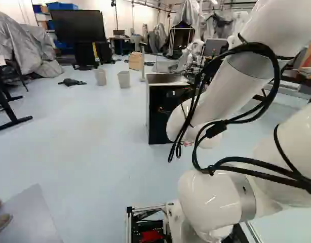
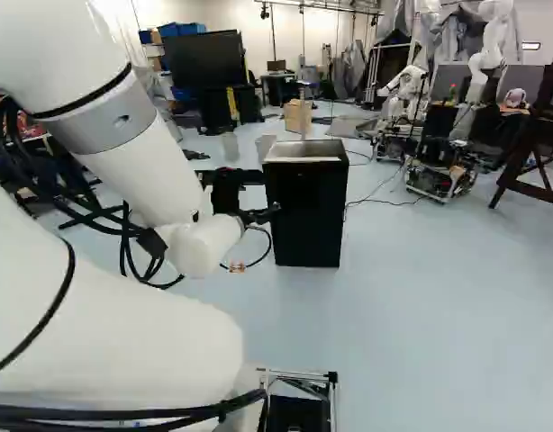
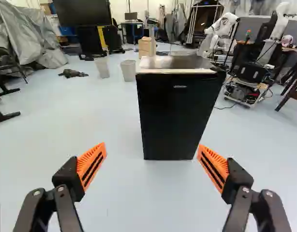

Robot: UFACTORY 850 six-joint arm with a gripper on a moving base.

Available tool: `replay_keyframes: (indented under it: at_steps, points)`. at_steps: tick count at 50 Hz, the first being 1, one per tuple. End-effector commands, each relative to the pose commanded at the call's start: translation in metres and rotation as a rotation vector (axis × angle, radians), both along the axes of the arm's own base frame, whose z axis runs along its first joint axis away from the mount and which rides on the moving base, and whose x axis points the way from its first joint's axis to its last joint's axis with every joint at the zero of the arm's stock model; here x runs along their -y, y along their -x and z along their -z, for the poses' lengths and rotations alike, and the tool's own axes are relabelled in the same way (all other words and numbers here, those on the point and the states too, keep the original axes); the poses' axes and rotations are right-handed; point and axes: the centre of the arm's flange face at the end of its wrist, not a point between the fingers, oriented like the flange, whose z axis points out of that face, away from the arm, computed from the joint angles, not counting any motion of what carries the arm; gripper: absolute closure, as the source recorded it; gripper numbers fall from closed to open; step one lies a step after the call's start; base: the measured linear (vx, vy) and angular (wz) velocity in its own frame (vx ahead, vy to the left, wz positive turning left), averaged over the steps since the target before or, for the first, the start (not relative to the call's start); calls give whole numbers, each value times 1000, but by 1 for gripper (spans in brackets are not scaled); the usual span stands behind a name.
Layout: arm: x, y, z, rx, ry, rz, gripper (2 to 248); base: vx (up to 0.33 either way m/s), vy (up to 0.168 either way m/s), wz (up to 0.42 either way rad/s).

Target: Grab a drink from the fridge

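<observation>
Black two-finger gripper (image 3: 152, 146) is spread wide, orange ribbed pads (image 3: 92, 165) holding nothing. Boxy black fridge (image 3: 175, 62) sits further off at 12 o'clock, drink hidden; I'd creep up square, then hook the door (image 3: 175, 113) edge gently.

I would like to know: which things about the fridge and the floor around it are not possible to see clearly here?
- Fridge inside, so any drinks: hidden by its closed front, wrist view.
- Fridge's right part: behind the arm, left base view.
- Dark heap: too small to identify, wrist view.
- Grey sheet: cut off, left base view.
</observation>
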Motion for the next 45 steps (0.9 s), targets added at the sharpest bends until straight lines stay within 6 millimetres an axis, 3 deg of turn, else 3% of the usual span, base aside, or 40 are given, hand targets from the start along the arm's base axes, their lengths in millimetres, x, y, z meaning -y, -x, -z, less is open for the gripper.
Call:
replay_keyframes:
  at_steps: [45]
  points:
    - [0,0,0,0,0,0,3,45,9,-8]
